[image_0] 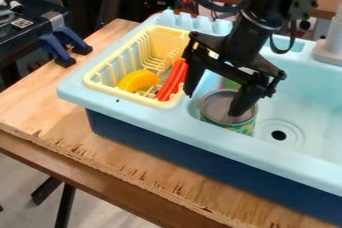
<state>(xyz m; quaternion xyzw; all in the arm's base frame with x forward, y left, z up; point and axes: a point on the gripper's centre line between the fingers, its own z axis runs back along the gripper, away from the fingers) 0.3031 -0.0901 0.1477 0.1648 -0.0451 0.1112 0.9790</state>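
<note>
Black two-finger gripper (212, 104): fingers apart, over my green-patterned, grey, metal-looking can (217, 106) | can: light-blue plastic sink (137, 110), near yellow plastic rack (100, 86) | risk: lowering off-centre, I'd catch its rim, tipping it

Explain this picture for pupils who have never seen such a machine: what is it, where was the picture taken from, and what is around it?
The picture comes from a fixed camera looking down at a slant. The black machine is a robot arm. Its pincer is spread open and appears empty, with one finger at a grey-lined pot in the light blue toy sink. Beside that, a pale yellow rack holds a curved yellow piece and a red one. Underneath is a wooden table.
</note>
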